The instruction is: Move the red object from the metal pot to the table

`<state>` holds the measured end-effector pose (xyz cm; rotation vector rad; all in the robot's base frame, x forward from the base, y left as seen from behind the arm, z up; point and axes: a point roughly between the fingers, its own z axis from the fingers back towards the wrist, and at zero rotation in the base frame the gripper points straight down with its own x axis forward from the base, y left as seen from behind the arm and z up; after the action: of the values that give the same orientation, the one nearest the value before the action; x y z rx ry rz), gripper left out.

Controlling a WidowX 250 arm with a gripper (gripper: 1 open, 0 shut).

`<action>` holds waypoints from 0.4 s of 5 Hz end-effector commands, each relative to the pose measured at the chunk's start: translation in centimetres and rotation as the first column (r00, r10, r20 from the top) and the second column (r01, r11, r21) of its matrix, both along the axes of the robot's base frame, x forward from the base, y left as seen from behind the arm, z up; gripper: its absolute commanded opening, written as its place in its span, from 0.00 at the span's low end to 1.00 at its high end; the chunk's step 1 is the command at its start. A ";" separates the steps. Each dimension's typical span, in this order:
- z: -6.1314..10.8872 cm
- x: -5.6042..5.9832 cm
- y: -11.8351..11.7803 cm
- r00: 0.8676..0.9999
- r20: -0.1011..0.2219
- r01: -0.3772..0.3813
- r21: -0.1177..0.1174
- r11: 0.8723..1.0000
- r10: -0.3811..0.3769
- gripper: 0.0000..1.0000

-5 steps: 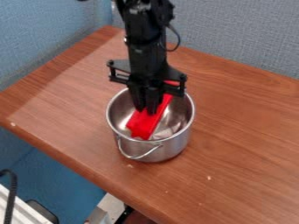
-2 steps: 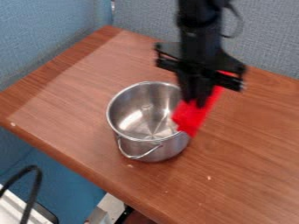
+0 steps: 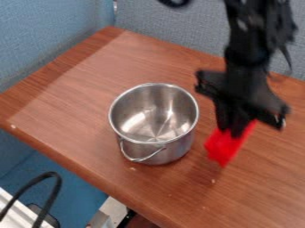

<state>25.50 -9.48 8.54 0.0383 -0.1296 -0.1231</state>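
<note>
My gripper (image 3: 234, 127) points straight down over the table (image 3: 71, 80), to the right of the metal pot (image 3: 154, 121). Its fingers are shut on the top of the red object (image 3: 224, 145), a bright red block that hangs below them. The block's lower end is close to the wood; whether it touches I cannot tell. The pot stands upright and empty near the table's front edge, its thin wire handle (image 3: 145, 157) lying toward the front.
A blue wall (image 3: 60, 27) rises behind the table. The table's front edge (image 3: 71, 165) runs diagonally just beyond the pot, with floor and black cables (image 3: 30, 203) below it.
The gripper has lifted the red block out of the pot and carried it to the right, past the rim, over the tabletop. The pot has stayed in place and is now empty.
</note>
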 end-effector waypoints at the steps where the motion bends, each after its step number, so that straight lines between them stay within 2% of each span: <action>1: 0.2 0.7 0.2 0.994 0.096 0.063 -0.031 0.998 -0.060 0.00; 2: 2.0 0.7 1.2 0.993 0.118 0.033 -0.042 0.999 -0.028 0.00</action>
<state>25.61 -8.30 9.20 0.0112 -0.2007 -0.1558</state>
